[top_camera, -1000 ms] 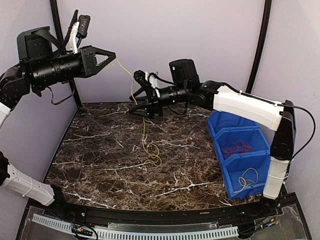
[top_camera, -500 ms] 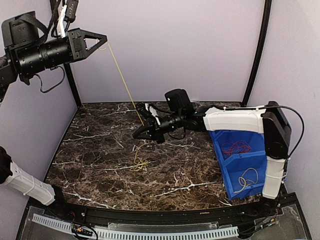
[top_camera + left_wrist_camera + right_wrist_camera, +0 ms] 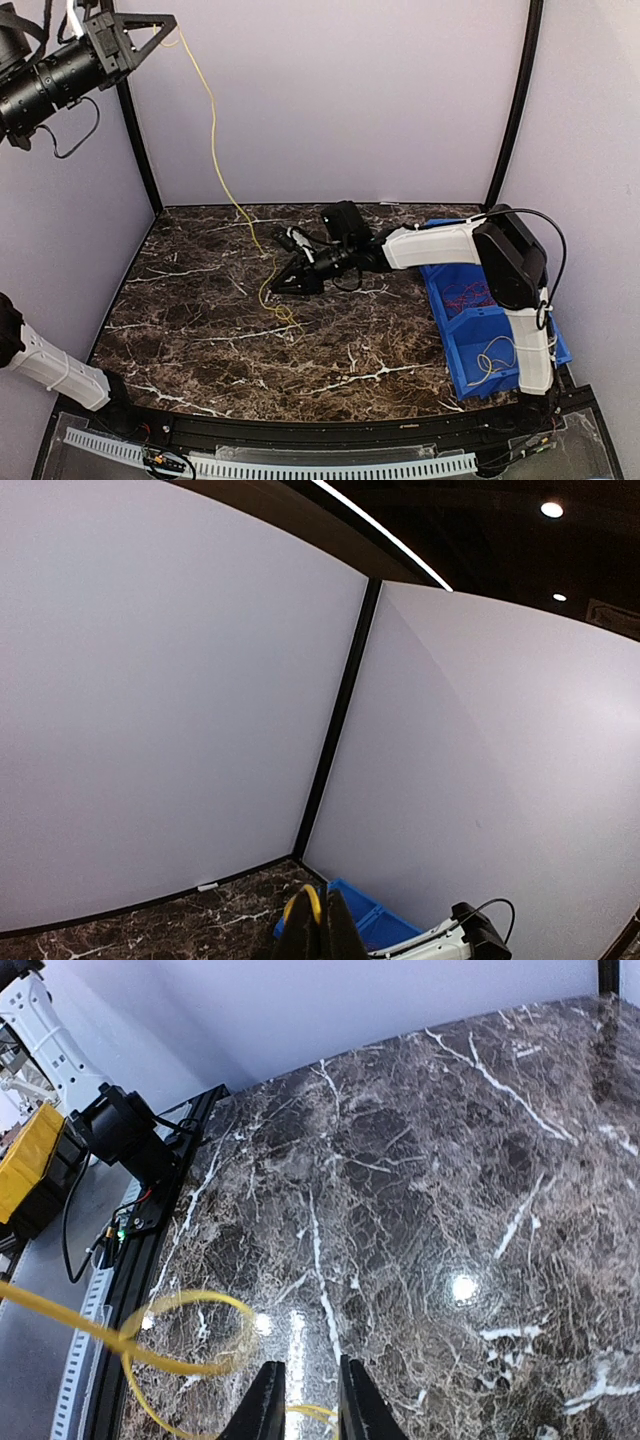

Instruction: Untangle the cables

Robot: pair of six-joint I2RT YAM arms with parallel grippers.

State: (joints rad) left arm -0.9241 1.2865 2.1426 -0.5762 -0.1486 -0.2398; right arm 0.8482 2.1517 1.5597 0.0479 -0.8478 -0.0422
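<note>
A long yellow cable (image 3: 213, 150) runs from my left gripper (image 3: 170, 24) down to a small loop on the marble table (image 3: 180, 330). The left gripper is raised high at the far left and is shut on the cable's upper end, seen as a yellow bend (image 3: 303, 904) beside the closed left gripper (image 3: 322, 922). My right gripper (image 3: 274, 287) is low over the table at the cable's lower end. In the right wrist view its fingers (image 3: 265, 1412) stand slightly apart, the right gripper (image 3: 308, 1405) has the yellow cable (image 3: 190, 1365) passing between them, and a loop lies to the left.
Blue bins (image 3: 436, 262) stand at the table's right edge; one holds a red cable (image 3: 470, 295), another a pale cable (image 3: 495, 358). The bin also shows in the left wrist view (image 3: 365, 920). Purple walls and black frame posts (image 3: 515, 100) enclose the table.
My left gripper has risen up and to the left with the yellow cable, drawing it out. My right gripper has dropped from mid-air to the table and the coil there has shrunk.
</note>
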